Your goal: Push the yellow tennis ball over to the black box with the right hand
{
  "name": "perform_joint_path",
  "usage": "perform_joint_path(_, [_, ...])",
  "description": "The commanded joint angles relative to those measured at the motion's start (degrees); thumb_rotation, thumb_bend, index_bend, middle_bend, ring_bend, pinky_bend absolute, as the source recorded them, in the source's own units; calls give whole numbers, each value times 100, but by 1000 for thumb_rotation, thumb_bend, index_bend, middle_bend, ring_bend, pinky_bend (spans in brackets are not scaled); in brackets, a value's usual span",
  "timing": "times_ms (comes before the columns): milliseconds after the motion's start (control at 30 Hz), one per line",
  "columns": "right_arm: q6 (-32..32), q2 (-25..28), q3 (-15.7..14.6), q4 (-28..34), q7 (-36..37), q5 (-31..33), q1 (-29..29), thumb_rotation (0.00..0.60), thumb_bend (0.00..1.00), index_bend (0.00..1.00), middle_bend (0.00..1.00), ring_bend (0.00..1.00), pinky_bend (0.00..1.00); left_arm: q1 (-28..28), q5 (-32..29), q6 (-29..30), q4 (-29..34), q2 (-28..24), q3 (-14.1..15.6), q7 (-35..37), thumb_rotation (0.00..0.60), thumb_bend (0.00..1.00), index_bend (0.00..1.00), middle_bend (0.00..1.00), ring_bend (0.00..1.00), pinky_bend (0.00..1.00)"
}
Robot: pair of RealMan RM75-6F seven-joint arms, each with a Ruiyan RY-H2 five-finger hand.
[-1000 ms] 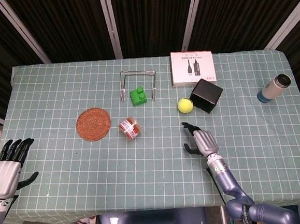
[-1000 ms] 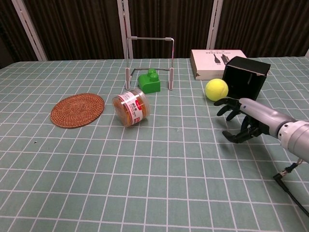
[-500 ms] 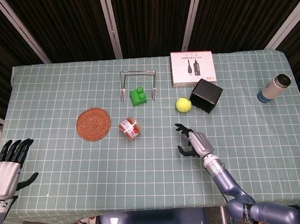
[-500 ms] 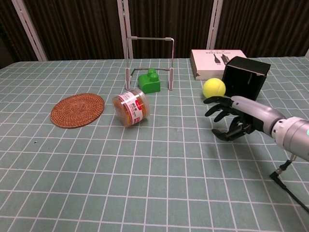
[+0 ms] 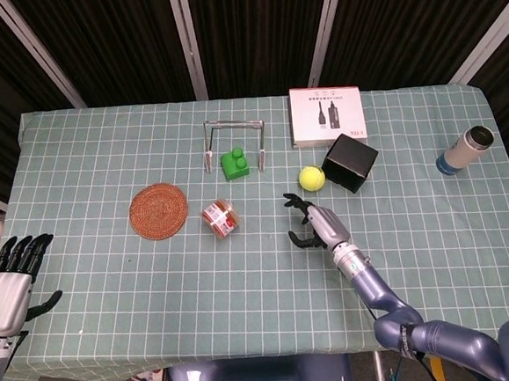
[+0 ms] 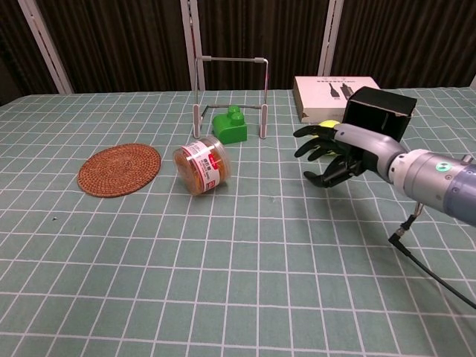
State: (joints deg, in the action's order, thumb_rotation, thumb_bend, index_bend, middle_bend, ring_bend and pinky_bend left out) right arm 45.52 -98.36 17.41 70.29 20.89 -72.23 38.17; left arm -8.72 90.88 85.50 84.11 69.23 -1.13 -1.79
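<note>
checked cloth [image 5: 110, 255]; box print unreadable [image 5: 326, 116]

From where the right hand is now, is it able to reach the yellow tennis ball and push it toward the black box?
Probably yes. The right hand is open, just short of the tennis ball, with only bare tablecloth between them. The black box sits right beside the ball, on its far side.

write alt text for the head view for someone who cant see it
The robot's right hand, fingers spread, hovers over a green checked tablecloth just short of a yellow tennis ball beside a black cardboard box. Its left hand is held open at the table's near-left edge.
</note>
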Motion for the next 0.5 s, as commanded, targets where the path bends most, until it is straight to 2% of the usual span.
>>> perform_joint_path(33, [-195,-178,137,-463,694,-142,262,600,482,62,208,139,251,-16,-49,-46,-15,20,-18,-24,600,168,9,87,63,48])
perform_joint_path(133, [-251,-302,131,-832,1183,-314,409,600,482,25,181,100,143,-31,-99,-92,-30,36,-35,-42,600,168,9,87,63,48])
perform_joint_path(333, [-411,-475,16,-1470,1993,-594,669,600,482,0,81,19,23,-66,-214,-200,-80,70,-69,-67,600,167,9,87,63,48])
perform_joint_path(500, [-353,-607,-71,-1907,2627,-769,785,600,482,0,21,0,0,-96,-285,-278,-106,91,-88,-94,600,168,9,87,63,48])
